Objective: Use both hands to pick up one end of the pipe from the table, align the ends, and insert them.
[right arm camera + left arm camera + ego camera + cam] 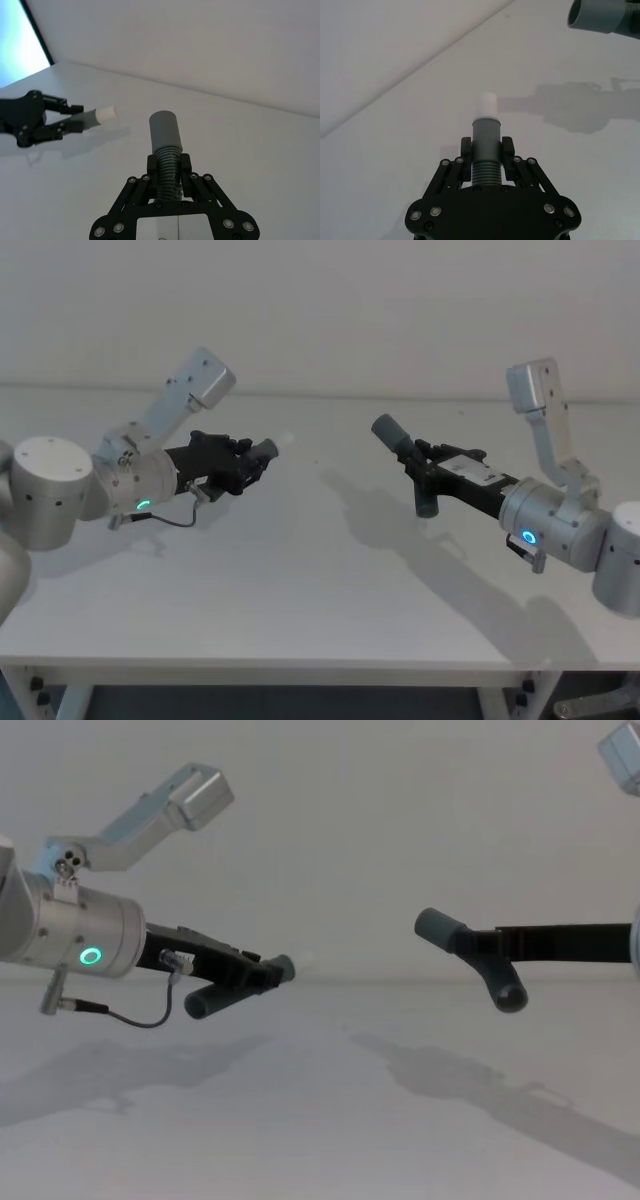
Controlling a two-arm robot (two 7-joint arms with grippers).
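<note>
Left hand: the black mechanical left gripper (486,150) is clamped on the ribs of the dark grey ribbed hose piece with a white spigot (485,131). The cuff juts just ahead of its fingertips, above the matt white table (300,600).
Right hand: the black mechanical right gripper (169,167) likewise clasps the dark grey ribbed hose piece with a plain open cuff (165,131), well apart from the other hand.
Handling: probably light and bendy, so holds close behind the stiff cuffs should steady the ends.

I seem to work in a robotics lab or test room: my bench is a plain matt white table (300,590) on white bolted legs (505,702), set against a plain pale wall (330,310), evenly lit indoors
</note>
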